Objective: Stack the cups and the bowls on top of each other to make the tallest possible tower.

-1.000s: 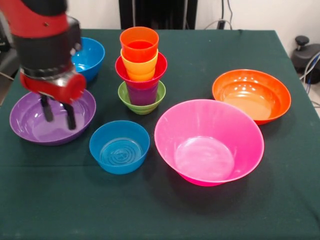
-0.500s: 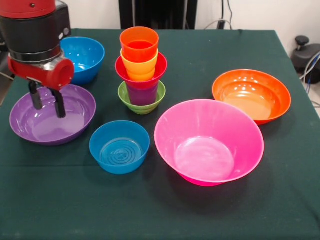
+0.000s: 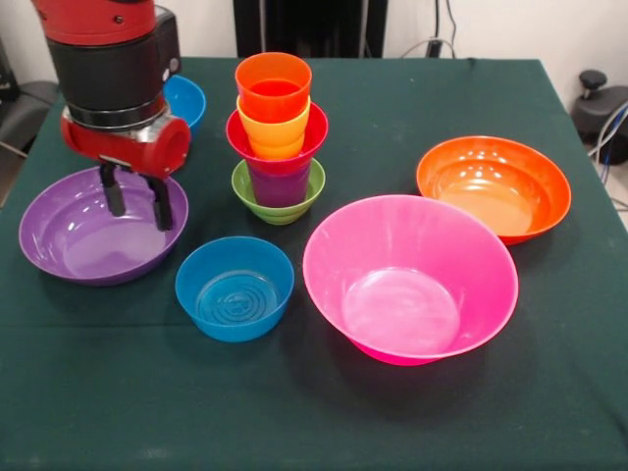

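Observation:
The tower point(image 3: 277, 132) stands at the table's middle back: a green bowl point(image 3: 278, 199) at the bottom, then a purple cup point(image 3: 280, 184), a red bowl point(image 3: 294, 157), a yellow cup point(image 3: 274, 132) and an orange cup point(image 3: 273, 86) on top. My gripper point(image 3: 137, 201) hangs open and empty over the right part of the purple bowl point(image 3: 88, 235), left of the tower. A small blue bowl point(image 3: 235, 287) sits in front of the tower. The large pink bowl point(image 3: 410, 278) and the orange bowl point(image 3: 494, 186) are to the right.
Another blue bowl point(image 3: 186, 100) sits at the back left, mostly hidden behind my arm. The green cloth-covered table point(image 3: 314, 412) fills the view. Cables and a black object lie off the table's right edge.
My gripper has moved right over the purple bowl, toward the tower, after first drawing back and up. It stays open and empty. The bowls and the tower have not moved.

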Robot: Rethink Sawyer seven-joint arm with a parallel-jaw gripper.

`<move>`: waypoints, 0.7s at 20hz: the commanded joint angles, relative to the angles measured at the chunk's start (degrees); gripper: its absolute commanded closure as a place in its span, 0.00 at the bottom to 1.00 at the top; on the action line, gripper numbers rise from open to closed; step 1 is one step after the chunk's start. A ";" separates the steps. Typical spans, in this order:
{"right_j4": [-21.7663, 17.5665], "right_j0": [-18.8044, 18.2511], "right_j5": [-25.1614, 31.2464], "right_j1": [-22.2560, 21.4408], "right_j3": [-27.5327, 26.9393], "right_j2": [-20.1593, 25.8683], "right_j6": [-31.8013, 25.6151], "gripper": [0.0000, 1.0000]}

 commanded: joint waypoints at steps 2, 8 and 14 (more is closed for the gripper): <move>-2.62 2.46 -0.10 2.34 3.26 1.03 -10.54 0.00; -3.02 3.29 -1.32 3.04 2.73 0.76 -9.64 0.00; -2.49 4.08 0.69 4.04 0.50 0.55 -9.86 0.00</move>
